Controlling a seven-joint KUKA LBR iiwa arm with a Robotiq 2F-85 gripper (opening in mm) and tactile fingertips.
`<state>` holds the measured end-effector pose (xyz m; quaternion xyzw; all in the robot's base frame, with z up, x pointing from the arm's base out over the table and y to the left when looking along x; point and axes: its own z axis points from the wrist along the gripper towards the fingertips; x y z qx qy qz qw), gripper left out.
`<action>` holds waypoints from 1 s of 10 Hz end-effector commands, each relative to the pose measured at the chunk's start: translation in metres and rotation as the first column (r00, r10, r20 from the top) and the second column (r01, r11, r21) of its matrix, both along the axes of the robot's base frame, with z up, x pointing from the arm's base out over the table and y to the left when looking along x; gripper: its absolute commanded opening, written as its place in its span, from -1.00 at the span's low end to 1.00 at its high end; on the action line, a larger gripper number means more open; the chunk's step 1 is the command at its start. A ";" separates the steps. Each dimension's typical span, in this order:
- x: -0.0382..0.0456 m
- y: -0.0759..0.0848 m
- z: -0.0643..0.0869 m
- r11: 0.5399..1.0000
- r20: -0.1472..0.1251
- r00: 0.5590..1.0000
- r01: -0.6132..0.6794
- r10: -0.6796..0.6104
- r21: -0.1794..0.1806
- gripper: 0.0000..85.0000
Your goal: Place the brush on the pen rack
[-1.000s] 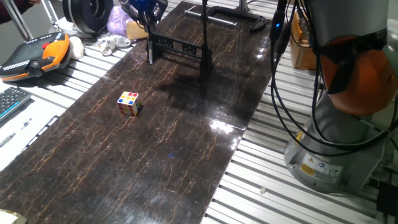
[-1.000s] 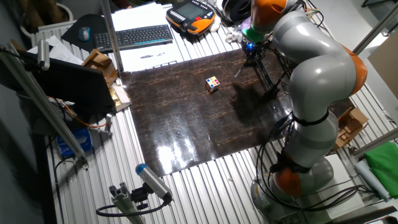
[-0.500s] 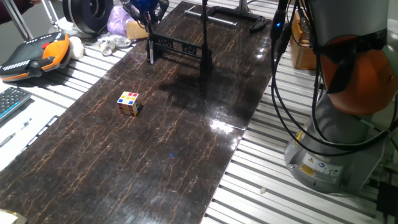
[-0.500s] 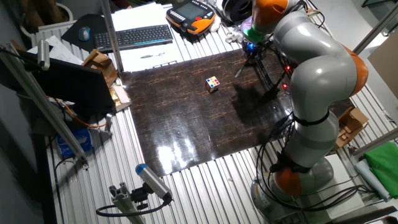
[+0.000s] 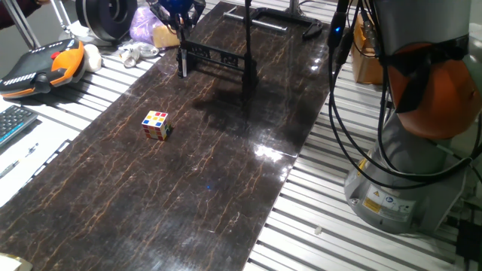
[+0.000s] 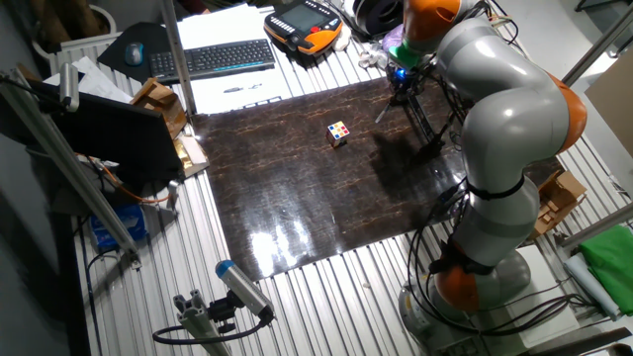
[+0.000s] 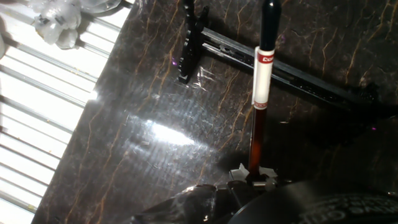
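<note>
**Nearly there: brush held above the rack bar**

Clearly the hand view tells the most. The brush (image 7: 260, 74) runs almost straight up the frame from the gripper (image 7: 254, 177) at the bottom centre, whose fingers are closed on its dark lower end. Its long axis is near vertical in that picture, tilted only slightly to the right at the top, with a pale band with red lettering in its middle and a dark tip at the upper edge. The pen rack (image 7: 273, 65) lies across that axis: its bar slants from the upper left of the frame down toward the right, and the brush crosses over it roughly at right angles. One notched upright post of the rack stands in the upper centre-left, just left of the brush.

From one fixed view the gripper (image 5: 179, 15) hangs at the top left of the frame, right over the near post of the rack (image 5: 217, 56); the brush itself shows there as a thin pale stick. The puzzle cube (image 5: 157, 124) sits well apart, lower left of the rack.

Whether the brush already touches the bar cannot be told. My judgement: the coming move is a lowering onto the notches.
</note>
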<state>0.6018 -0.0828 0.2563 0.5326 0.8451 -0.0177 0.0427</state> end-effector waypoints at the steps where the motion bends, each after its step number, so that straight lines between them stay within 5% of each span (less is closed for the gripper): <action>1: 0.0002 -0.001 0.000 1.000 -0.001 1.000 -0.001 0.001 0.002 -0.98; 10: 0.0029 -0.006 -0.005 1.000 0.004 1.000 -0.006 0.006 0.002 -0.98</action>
